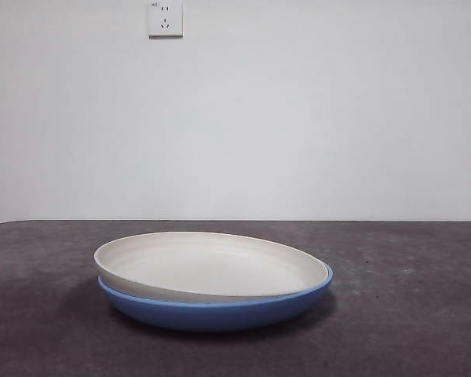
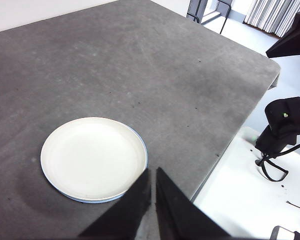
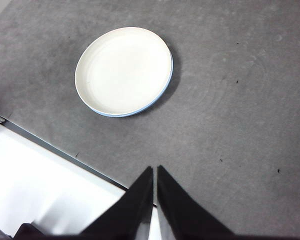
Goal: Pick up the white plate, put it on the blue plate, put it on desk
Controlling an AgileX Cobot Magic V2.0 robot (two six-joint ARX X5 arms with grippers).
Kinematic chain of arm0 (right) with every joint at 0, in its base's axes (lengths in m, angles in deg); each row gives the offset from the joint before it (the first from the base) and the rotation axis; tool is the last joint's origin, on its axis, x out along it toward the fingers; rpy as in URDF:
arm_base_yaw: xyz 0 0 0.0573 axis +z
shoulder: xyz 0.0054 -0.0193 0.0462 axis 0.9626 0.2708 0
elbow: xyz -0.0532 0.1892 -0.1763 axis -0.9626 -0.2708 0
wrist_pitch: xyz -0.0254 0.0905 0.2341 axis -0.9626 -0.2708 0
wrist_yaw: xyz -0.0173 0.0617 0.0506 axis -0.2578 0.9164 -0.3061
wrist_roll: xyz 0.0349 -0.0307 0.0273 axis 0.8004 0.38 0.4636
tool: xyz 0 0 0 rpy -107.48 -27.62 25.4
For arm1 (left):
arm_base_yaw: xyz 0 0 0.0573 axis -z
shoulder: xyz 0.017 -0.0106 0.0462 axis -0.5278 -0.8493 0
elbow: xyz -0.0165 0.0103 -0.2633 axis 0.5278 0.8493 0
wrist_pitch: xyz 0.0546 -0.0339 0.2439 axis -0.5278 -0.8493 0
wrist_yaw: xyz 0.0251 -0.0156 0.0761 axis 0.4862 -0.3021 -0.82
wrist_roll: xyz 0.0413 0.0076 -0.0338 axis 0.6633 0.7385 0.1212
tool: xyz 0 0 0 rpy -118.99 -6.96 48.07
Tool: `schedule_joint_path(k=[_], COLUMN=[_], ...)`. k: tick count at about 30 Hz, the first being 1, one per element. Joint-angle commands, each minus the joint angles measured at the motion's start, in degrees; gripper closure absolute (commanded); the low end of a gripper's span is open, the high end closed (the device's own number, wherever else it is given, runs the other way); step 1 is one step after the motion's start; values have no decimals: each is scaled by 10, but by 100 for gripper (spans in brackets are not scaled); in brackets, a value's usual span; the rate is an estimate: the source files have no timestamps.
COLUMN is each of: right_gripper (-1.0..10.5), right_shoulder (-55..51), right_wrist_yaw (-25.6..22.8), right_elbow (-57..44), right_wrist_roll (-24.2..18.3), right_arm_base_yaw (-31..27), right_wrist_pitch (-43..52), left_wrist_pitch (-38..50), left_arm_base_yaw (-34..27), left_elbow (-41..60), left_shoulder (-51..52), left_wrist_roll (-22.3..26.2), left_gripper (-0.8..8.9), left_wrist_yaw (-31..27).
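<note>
The white plate [image 1: 208, 263] rests inside the blue plate [image 1: 220, 312], slightly tilted, on the desk [image 1: 408, 314]. From above, the white plate [image 2: 92, 157] hides all but a thin blue rim [image 2: 90, 200]; the right wrist view gives the same picture, white plate [image 3: 124, 70] over a blue edge [image 3: 162, 95]. My left gripper [image 2: 153, 172] is shut and empty, high above the desk beside the plates. My right gripper [image 3: 154, 171] is also shut and empty, raised over the desk's near edge, well away from the plates. Neither arm appears in the front view.
A white wall with a socket [image 1: 165, 19] stands behind the desk. The desk's edge [image 2: 225, 150] drops to a white surface with a black device [image 2: 282, 125] and cables. A white ledge [image 3: 35, 180] borders the desk.
</note>
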Motion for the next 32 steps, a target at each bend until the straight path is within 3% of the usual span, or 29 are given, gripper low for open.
schedule_joint_path(k=[1,10,16,19,21,24,32], right_gripper=[940,940,940,940,940,940,940], right_shoulder=[2,2,2,2,2,2,2], right_wrist_yaw=[0,0,0,0,0,0,0], right_elbow=[10,10,10,10,10,10,10], right_wrist_roll=[-5,-5,-5,-5,-5,-5,-5], right_arm_base_yaw=[3,3,3,3,3,3,3], right_wrist_pitch=[4,4,4,4,4,4,4], left_wrist_pitch=[4,4,31,91,139,218,395], left_arm_base_yaw=[2,-2,-101,-168,-217,-277,-339], left_elbow=[-6,-5,23,81,134,218,454], left_shoulder=[-3,1,4,26,52,96,196], left_wrist_roll=[7,7,7,25,109,165,167], left_gripper=[797,797,797,797,797,797,797], left_wrist_yaw=[4,4,11,8,4,4,4])
